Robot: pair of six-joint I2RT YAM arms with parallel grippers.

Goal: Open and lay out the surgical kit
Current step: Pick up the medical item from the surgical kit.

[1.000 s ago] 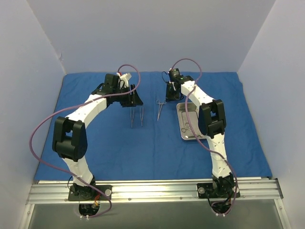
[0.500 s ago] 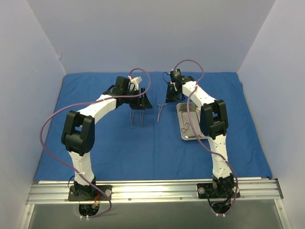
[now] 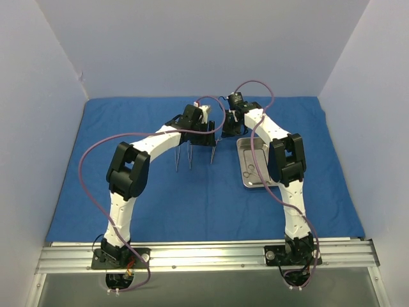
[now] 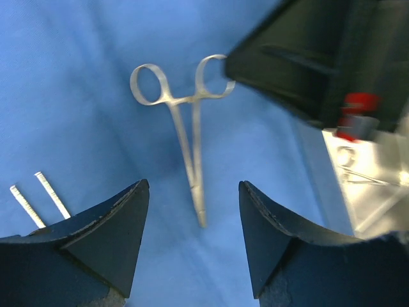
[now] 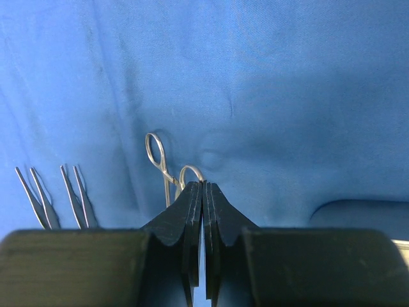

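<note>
The deep-blue drape (image 3: 115, 141) lies spread flat over the table. The steel tray (image 3: 257, 181) sits on it right of centre, with one ring-handled instrument (image 3: 248, 171) inside. Another ring-handled instrument (image 4: 186, 131) lies on the cloth, rings away from me; it also shows in the top view (image 3: 213, 154). My left gripper (image 4: 193, 185) is open above its tip, holding nothing. My right gripper (image 5: 202, 184) is shut, its tips at the instrument's right ring (image 5: 190, 171); I cannot tell if they touch it. Two thin two-pronged instruments (image 3: 183, 158) lie to the left.
The right gripper's black body (image 4: 307, 57) hangs close to the left gripper, over the instrument's rings. The tray edge (image 4: 367, 192) lies just right of the left fingers. White walls close in the table on three sides.
My left arm has swung right, from over the two pronged instruments to over the ring-handled instrument beside the right gripper. The right arm and the instruments have not moved.
</note>
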